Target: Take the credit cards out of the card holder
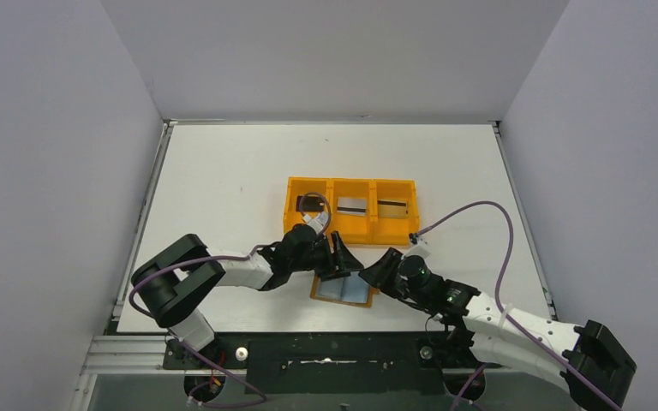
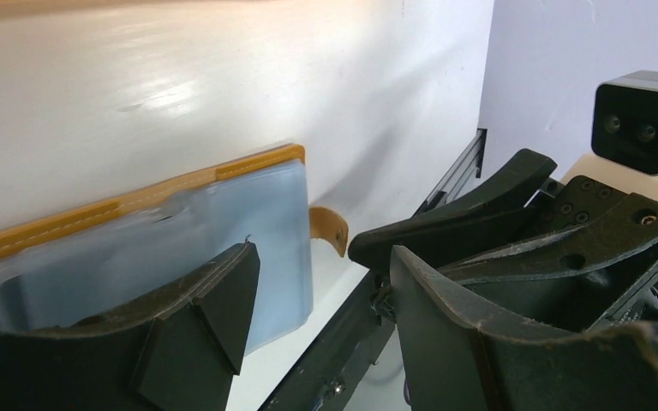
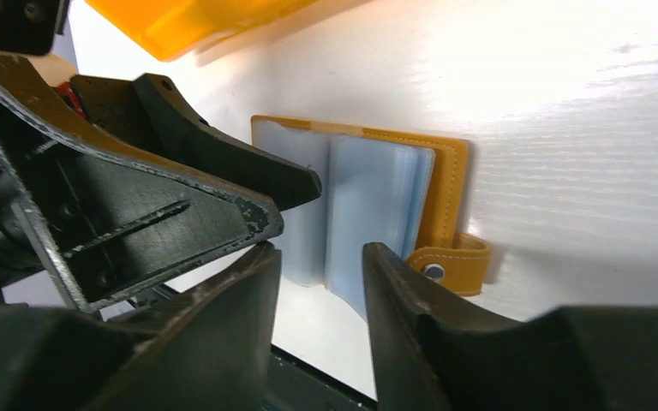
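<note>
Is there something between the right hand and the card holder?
Yes, partly: the left hand's fingers. The right hand faces the open card holder. The left hand reaches over the holder, partly between them.

Both arms look alike to me: white tube links between bulky black joint housings, bolted to the black mounting bar (image 1: 308, 351). At the bar's right end, a thin purple cable (image 1: 480, 210) arcs off the right arm (image 1: 514, 330). A second one curls around the left arm (image 1: 240, 272) at the bar's left end. The left gripper (image 2: 321, 253) and right gripper (image 3: 319, 253) have matte black wedge fingers (image 3: 180, 214), scuffed pale at the edges and dotted with small screw holes. A grey twin-lens camera (image 2: 643, 120) tops the right wrist.
</note>
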{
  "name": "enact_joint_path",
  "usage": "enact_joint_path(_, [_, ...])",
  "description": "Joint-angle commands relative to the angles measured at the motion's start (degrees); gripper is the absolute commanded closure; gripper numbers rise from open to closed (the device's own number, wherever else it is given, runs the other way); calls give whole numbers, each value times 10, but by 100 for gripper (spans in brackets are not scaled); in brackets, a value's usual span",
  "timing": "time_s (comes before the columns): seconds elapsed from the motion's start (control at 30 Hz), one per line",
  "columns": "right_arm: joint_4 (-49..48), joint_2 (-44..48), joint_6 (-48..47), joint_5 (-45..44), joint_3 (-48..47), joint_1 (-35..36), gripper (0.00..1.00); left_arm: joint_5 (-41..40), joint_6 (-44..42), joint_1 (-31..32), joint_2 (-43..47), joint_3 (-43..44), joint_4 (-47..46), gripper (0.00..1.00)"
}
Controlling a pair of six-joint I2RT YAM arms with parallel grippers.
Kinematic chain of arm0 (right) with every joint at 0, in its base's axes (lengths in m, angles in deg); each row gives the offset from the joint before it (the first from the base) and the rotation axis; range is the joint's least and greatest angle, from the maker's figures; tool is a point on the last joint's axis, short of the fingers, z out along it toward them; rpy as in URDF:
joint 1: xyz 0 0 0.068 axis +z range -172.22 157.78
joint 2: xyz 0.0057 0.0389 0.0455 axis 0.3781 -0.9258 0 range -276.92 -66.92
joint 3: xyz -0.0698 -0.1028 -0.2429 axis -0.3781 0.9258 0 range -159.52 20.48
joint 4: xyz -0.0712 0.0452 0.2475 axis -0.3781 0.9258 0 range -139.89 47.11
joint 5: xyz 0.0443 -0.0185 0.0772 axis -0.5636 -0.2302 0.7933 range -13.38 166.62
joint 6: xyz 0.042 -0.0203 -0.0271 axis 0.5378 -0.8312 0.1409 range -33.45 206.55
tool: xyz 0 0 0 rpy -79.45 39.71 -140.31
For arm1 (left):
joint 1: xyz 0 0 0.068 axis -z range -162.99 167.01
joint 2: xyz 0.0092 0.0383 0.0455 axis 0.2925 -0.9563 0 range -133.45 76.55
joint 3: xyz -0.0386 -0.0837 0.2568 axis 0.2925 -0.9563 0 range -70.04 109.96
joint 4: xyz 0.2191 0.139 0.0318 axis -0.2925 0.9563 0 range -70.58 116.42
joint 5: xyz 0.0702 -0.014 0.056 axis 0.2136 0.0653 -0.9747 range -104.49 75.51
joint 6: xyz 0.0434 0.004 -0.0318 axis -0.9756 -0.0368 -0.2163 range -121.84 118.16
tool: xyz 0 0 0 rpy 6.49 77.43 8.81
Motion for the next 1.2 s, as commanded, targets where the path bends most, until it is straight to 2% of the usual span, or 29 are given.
enact_joint_path(0.0, [38,49,9,-78,-2,0,64,30,-8,20,-23,32,-18,43])
enact_joint_path(0.1, [24,59,-11,-64,-2,0,72,28,-7,26,-33,36,-16,43])
enact_joint_path(0.23, [-28,21,-28,-20,-3,0,78,16,-5,26,-21,31,-11,44])
enact_joint_path(0.4, [-99,-47,-34,18,-12,2,80,-52,-42,25,48,39,95,43])
enact_joint_path(0.6, [-90,-125,-58,25,-62,12,69,-198,-78,15,168,46,293,40])
enact_joint_path(0.67, [-51,-153,-61,3,-94,27,58,-240,-72,6,211,36,336,39])
enact_joint_path(0.83, [84,-234,-72,-101,-204,88,36,-307,-45,-24,339,-24,406,37])
enact_joint_path(0.97, [198,-308,-58,-155,-291,116,34,-333,-29,-40,437,-66,441,35])
enact_joint_path(1.17, [257,-395,-60,-176,-372,141,32,-345,-14,-49,515,-95,483,34])
